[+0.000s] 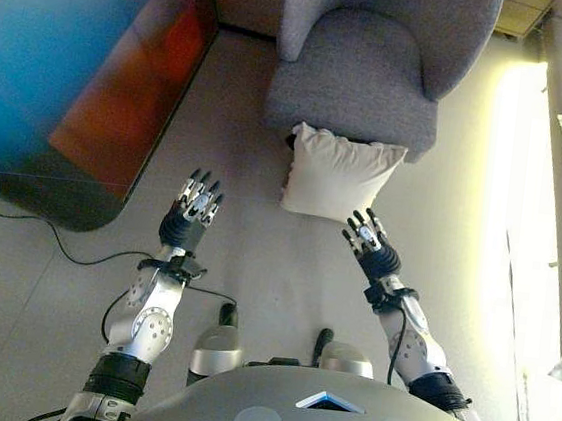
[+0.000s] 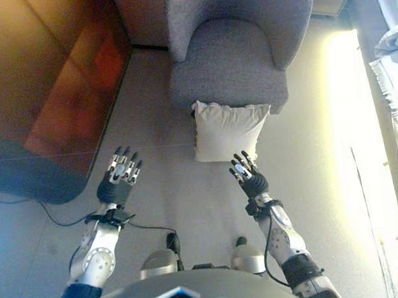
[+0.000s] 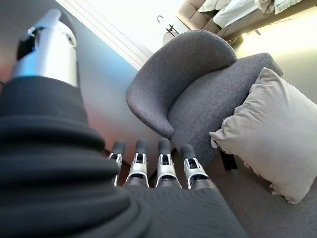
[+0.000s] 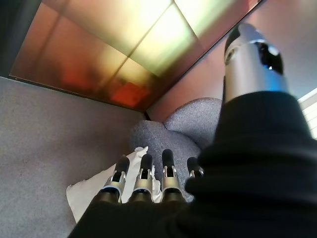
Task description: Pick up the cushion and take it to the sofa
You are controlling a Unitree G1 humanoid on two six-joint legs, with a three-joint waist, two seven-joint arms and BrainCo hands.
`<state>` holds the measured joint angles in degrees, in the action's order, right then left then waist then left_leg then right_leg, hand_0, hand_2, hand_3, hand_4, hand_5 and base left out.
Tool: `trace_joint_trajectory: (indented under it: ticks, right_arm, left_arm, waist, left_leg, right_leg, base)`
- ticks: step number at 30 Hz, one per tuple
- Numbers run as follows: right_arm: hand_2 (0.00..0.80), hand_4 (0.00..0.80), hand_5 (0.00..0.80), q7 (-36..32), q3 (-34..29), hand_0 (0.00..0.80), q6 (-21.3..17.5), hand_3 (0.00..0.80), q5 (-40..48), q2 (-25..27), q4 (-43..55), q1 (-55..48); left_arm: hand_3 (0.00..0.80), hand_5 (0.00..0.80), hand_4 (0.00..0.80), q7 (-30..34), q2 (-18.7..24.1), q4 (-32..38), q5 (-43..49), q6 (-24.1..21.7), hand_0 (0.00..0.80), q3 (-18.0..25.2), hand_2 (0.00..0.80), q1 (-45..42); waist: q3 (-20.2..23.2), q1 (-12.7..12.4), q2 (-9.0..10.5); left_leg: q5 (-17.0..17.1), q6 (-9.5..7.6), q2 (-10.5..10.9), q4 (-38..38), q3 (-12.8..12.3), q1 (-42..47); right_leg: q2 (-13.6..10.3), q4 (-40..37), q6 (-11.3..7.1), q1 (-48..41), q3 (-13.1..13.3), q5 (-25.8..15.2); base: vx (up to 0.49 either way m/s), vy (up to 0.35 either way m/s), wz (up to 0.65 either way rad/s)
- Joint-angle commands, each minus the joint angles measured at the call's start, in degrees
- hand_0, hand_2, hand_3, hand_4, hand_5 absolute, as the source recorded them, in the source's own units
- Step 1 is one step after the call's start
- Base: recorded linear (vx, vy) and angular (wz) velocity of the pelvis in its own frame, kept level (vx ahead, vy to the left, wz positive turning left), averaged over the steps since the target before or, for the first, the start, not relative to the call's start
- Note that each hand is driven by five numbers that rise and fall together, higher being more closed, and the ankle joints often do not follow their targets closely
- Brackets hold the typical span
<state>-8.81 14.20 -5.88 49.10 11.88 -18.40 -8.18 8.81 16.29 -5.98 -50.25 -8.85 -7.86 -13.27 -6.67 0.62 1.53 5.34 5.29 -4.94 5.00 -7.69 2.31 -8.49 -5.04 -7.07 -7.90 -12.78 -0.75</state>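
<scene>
On floor: cushion (image 1: pixel 337 174) against armchair (image 1: pixel 365 79) | both hands empty

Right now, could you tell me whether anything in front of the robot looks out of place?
Yes: the cream cushion is down on the floor, propped against the front of the grey armchair rather than on a seat. Both the left hand and right hand are open and short of it.
</scene>
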Motion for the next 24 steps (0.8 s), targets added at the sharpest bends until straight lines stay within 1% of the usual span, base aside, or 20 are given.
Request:
trace_joint_trajectory:
  ticks: [1,7,15,21,24]
  right_arm:
    - [0.0,0.0,0.0,-0.47,-0.17,0.0,-2.31,0.0,1.36,0.12,3.57,1.81]
    - [0.0,0.0,0.0,-0.7,-0.22,0.0,-2.52,0.0,1.39,0.16,3.57,1.53]
    - [0.0,0.0,0.0,-0.42,-0.23,0.0,-2.32,0.0,1.38,0.04,3.53,1.42]
    - [0.0,0.0,0.0,-1.16,-0.62,0.0,-0.32,0.0,0.97,0.03,3.41,0.3]
    - [0.0,0.0,0.0,-1.71,-0.31,0.0,0.09,0.0,0.96,0.38,3.39,-0.13]
  left_arm:
    - [0.0,0.0,0.0,1.5,0.64,2.58,0.84,-3.07,0.0,-0.41,0.0,1.45]
    - [0.0,0.0,0.0,2.89,0.54,2.54,-0.67,-3.41,0.0,-0.17,0.0,1.38]
    - [0.0,0.0,0.0,2.25,0.53,2.78,-0.27,-3.4,0.0,-0.41,0.0,1.36]
    - [0.0,0.0,0.0,2.36,0.39,2.4,0.4,-3.0,0.0,1.2,0.0,-1.2]
    - [0.0,0.0,0.0,2.22,0.29,2.1,1.08,-3.28,0.0,1.91,0.0,-2.27]
  waist:
    - [0.44,-0.43,-0.59]
    - [0.34,-0.41,-0.5]
    - [0.45,-0.4,-0.38]
    - [0.86,-0.34,0.33]
    - [0.75,-0.34,0.75]
  left_leg:
    - [-4.17,-1.01,-0.44,-1.9,-3.14,1.16]
    - [-4.22,-1.02,-0.44,-1.9,-3.2,1.15]
    - [-4.42,-0.96,-0.54,-2.16,-3.01,1.19]
    - [-5.8,-0.37,-1.33,-5.92,-4.02,0.94]
    - [-6.57,-0.25,-1.5,-8.67,-4.01,-0.22]
  right_leg:
    - [1.01,2.64,-1.62,4.8,0.77,-1.55]
    - [1.0,2.62,-1.67,4.85,0.82,-1.56]
    - [0.95,2.55,-1.67,4.81,0.96,-1.58]
    - [0.67,2.51,-1.45,4.58,1.61,-1.83]
    - [0.74,2.43,-1.04,4.85,2.33,-2.05]
  base:
    - [0.0,0.0,0.0]
    - [0.0,0.0,0.0]
    - [0.0,0.0,0.0]
    - [0.031,-0.015,0.0]
    - [0.003,-0.007,-0.01]
